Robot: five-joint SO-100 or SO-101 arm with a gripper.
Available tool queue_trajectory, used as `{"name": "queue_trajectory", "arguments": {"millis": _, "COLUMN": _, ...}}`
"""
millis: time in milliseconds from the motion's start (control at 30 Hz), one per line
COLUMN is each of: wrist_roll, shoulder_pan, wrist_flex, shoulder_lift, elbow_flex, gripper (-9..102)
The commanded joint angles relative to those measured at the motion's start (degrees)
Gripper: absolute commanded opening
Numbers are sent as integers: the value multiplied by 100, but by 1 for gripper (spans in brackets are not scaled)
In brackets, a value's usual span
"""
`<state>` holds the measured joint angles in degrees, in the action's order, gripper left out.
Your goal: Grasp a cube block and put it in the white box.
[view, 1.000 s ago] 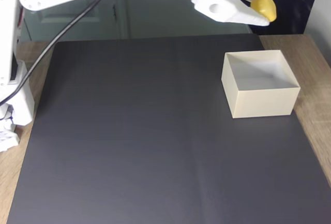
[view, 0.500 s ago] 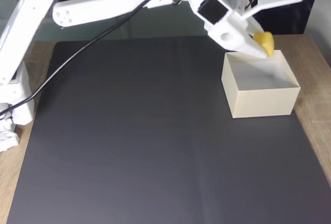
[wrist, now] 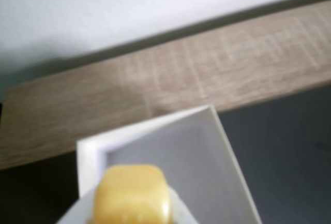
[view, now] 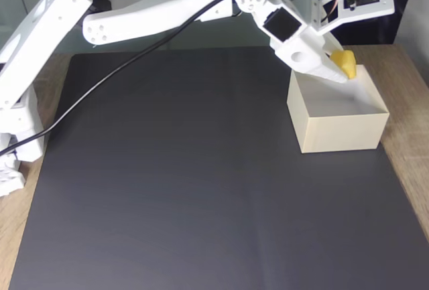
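Note:
The yellow cube block hangs just above the far rim of the white box, over its open top. My gripper is shut on the cube and reaches in from the upper left of the fixed view. In the wrist view the cube sits at the bottom edge, with the box's thin far walls and pale inside right below and behind it. The box stands on the right part of the black mat.
The wooden table shows to the right of the mat and behind the box. My arm's white base and a black cable stand at the left. A pale wall rises beyond the table edge.
The arm has come down and stretched out, carrying the cube from high above the table to just over the box's far rim. The box has not moved.

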<state>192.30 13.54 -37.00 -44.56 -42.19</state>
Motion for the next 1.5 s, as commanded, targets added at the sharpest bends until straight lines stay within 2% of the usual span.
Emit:
{"name": "queue_trajectory", "arguments": {"millis": 0, "wrist_roll": -44, "shoulder_pan": -26, "wrist_flex": -26, "shoulder_lift": -105, "elbow_flex": 316, "gripper": 3}}
{"name": "queue_trajectory", "arguments": {"millis": 100, "wrist_roll": -53, "shoulder_pan": -26, "wrist_flex": -26, "shoulder_lift": -105, "elbow_flex": 316, "gripper": 5}}
{"name": "queue_trajectory", "arguments": {"millis": 267, "wrist_roll": -141, "shoulder_pan": 35, "wrist_flex": -26, "shoulder_lift": -105, "elbow_flex": 316, "gripper": 20}}
{"name": "queue_trajectory", "arguments": {"millis": 467, "wrist_roll": -141, "shoulder_pan": 132, "wrist_flex": -35, "shoulder_lift": -158, "elbow_flex": 316, "gripper": 24}}
{"name": "queue_trajectory", "arguments": {"millis": 633, "wrist_roll": -132, "shoulder_pan": 149, "wrist_flex": -193, "shoulder_lift": -246, "elbow_flex": 316, "gripper": 20}}
{"name": "queue_trajectory", "arguments": {"millis": 900, "wrist_roll": -141, "shoulder_pan": 114, "wrist_flex": -1204, "shoulder_lift": -835, "elbow_flex": 246, "gripper": 0}}
{"name": "queue_trajectory", "arguments": {"millis": 1233, "wrist_roll": -123, "shoulder_pan": 44, "wrist_flex": -2338, "shoulder_lift": -2039, "elbow_flex": 26, "gripper": 0}}
{"name": "queue_trajectory", "arguments": {"millis": 1300, "wrist_roll": -149, "shoulder_pan": 35, "wrist_flex": -2329, "shoulder_lift": -2593, "elbow_flex": -510, "gripper": 0}}
{"name": "queue_trajectory", "arguments": {"millis": 1467, "wrist_roll": -220, "shoulder_pan": 35, "wrist_flex": -1564, "shoulder_lift": -4772, "elbow_flex": -3287, "gripper": 0}}
